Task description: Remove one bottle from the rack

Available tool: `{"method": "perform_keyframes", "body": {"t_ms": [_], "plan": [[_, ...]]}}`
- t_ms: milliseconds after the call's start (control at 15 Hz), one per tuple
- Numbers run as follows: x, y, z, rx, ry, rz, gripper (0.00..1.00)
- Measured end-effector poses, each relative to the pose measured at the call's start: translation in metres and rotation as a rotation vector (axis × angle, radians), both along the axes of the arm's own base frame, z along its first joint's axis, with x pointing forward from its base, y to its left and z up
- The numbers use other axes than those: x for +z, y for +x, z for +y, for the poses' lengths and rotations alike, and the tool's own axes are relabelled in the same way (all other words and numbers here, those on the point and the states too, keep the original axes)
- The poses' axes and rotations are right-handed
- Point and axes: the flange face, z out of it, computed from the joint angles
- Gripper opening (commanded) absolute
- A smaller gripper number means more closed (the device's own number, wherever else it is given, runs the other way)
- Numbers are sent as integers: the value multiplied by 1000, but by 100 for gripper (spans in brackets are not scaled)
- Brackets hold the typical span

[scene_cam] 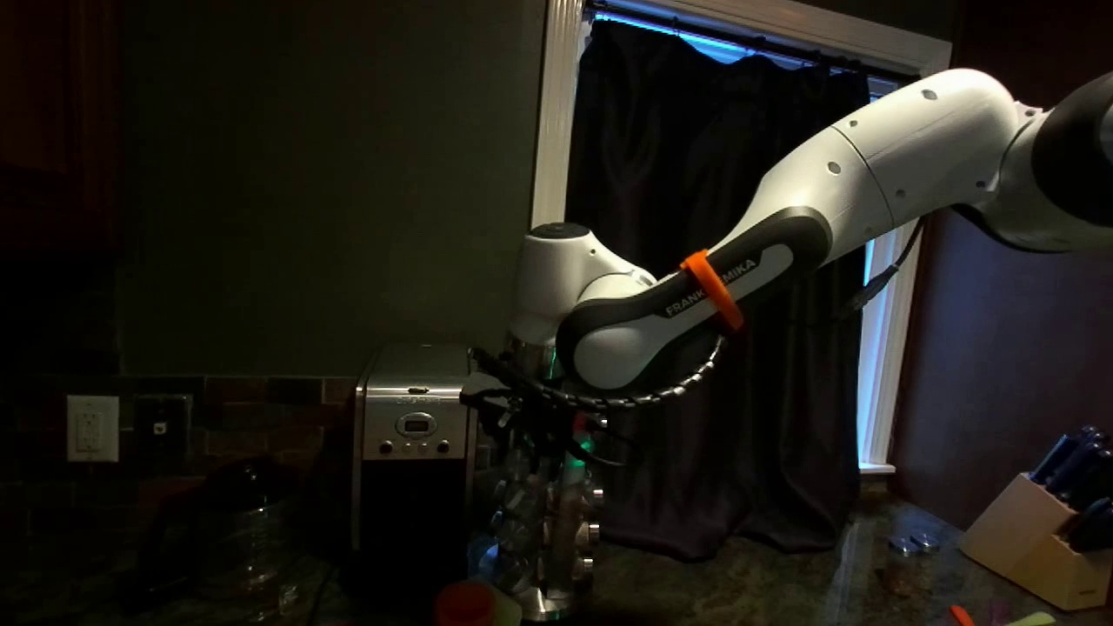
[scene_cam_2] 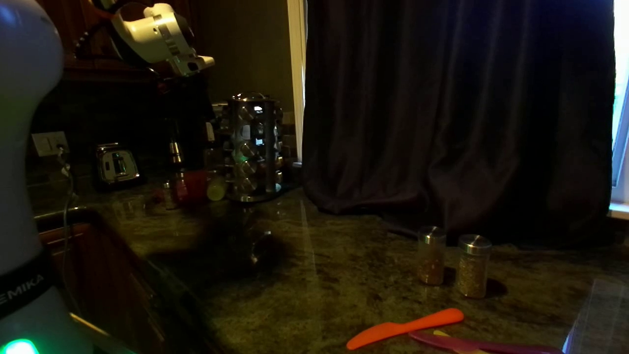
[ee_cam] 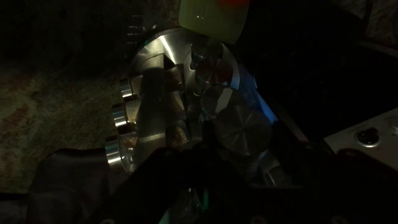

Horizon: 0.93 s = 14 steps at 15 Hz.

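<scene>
1. Arm slopes down, my end effector is half open by the rack, can't tell if anything's held.
2. That rack's on the surface, bottles sideways inside.
3. Two filled jars well away from it.

In an exterior view, a dark curtain hangs in a white window frame, bluish light edging its top, a dim greenish wall and brown tiles left of it, a purplish wall right of it, mottled countertop below it.
</scene>
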Motion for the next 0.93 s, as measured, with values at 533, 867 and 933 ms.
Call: {"method": "perform_keyframes", "body": {"t_ms": [533,867,933], "plan": [[7,4,-9,-92,107,50,24],[12,5,-7,-116,167,53,24],[13,5,-7,-117,176,49,24]]}}
